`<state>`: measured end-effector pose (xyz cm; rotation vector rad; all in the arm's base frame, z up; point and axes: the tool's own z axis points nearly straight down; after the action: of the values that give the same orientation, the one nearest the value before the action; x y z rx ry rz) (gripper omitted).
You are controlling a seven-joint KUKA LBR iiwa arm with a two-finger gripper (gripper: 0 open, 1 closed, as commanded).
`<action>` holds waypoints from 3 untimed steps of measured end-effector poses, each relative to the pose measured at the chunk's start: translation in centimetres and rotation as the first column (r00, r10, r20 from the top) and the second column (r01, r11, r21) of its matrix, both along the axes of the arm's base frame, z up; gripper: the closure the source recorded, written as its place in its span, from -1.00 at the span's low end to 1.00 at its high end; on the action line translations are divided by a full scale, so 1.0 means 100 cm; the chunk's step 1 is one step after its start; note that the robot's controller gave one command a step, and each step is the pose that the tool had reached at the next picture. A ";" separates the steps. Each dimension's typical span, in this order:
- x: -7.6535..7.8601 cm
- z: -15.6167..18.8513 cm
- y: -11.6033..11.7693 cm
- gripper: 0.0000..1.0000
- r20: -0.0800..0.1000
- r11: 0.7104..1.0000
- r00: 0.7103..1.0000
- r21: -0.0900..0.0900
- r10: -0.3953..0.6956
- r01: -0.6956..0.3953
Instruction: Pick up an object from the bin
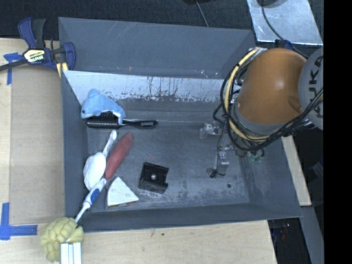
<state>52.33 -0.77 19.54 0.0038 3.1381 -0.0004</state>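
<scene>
Found the tool [216,171] low over bare grey floor in the right half of the bin [165,54], hung beneath the wrist's orange cover [269,89] and its looped cables; could not tell whether wide or narrow. Saw every loose thing off to the tool's left in the view, each apart from it; marked the block [153,179], small, black and squarish, as nearest, left of the tool and a little toward the front wall. Beyond the block, farther left, made out a white wedge [120,194] lying flat near the block; past that a red stick [119,155], slanted, and against its left side a white brush [95,169] with a blue handle running down toward the front left corner. Found a black comb [122,124] lying crosswise, left of the tool and toward the back wall, and a blue toy [99,105] touching the comb's far end; noted a yellow lump [60,234] outside the bin, farthest from the tool, by that same front left corner.
</scene>
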 end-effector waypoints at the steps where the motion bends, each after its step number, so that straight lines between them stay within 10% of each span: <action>1: -0.020 -0.083 0.069 -1.00 0.001 0.964 0.964 -0.001 0.267 -0.267; 2: -0.026 -0.090 0.080 -1.00 0.004 0.952 0.952 -0.002 0.307 -0.307; 3: -0.005 -0.095 0.135 -1.00 0.002 0.998 0.998 0.003 0.060 -0.060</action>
<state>51.79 12.76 9.99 -0.0909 3.1351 0.0047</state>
